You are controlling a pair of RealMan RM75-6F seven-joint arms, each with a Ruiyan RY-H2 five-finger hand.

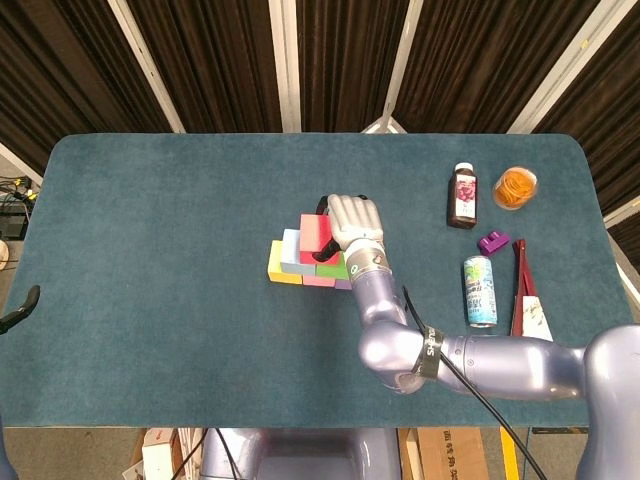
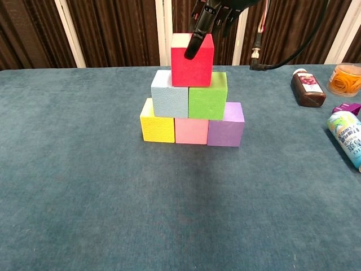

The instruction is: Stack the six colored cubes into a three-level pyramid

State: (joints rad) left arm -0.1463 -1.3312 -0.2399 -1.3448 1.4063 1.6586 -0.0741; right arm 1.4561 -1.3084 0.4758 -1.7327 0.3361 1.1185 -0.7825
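A yellow cube, a pink cube and a purple cube form the bottom row. On them sit a light blue cube and a green cube. A red cube sits centred over the seam of those two, held from the right by my right hand, with a dark finger down its front face. Only the tip of my left hand shows at the left edge of the head view; its fingers cannot be made out.
To the right stand a dark juice bottle, an orange-filled cup, a small purple block, a lying can and a dark red carton. A cable runs along my right arm.
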